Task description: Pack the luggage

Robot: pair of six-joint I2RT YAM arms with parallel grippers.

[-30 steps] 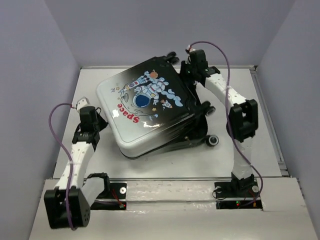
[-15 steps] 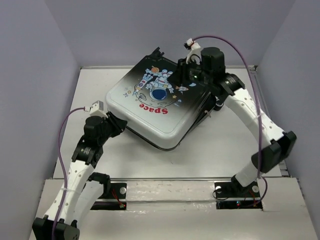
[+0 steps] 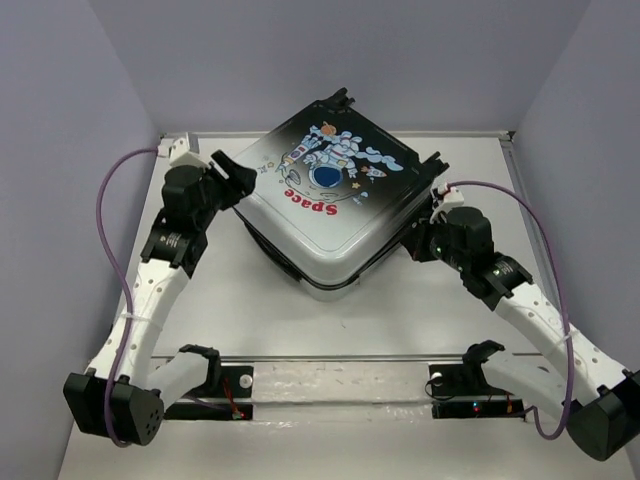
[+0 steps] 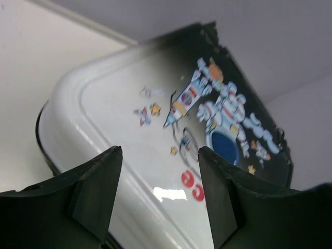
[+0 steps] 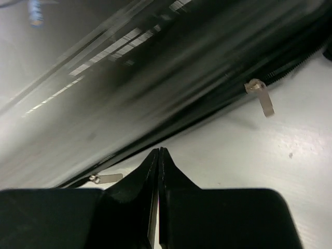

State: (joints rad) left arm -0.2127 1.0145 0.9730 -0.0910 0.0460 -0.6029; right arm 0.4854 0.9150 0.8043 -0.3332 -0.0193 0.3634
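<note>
The luggage [image 3: 325, 190] lies flat and closed at the back middle of the table, astronaut and red "Space" print facing up. My left gripper [image 3: 235, 175] stands open at its left corner. In the left wrist view the two fingers [image 4: 98, 192] frame the white end of the lid [image 4: 129, 124], with nothing between them. My right gripper [image 3: 418, 240] is shut, low beside the luggage's right side. In the right wrist view its tips [image 5: 158, 153] meet just short of the zipper seam [image 5: 171, 129], holding nothing. Two metal zipper pulls [image 5: 264, 98] [image 5: 106, 178] hang from the seam.
The white table [image 3: 400, 310] is boxed in by grey walls at the left, back and right, with a raised rim [image 3: 522, 200] along its right side. Black caster wheels [image 3: 340, 97] stick out at the luggage's far corner.
The luggage has turned and slid toward the back. My left gripper moved up to its left corner and opened. My right arm swung from the far corner down to the right side and shut.
</note>
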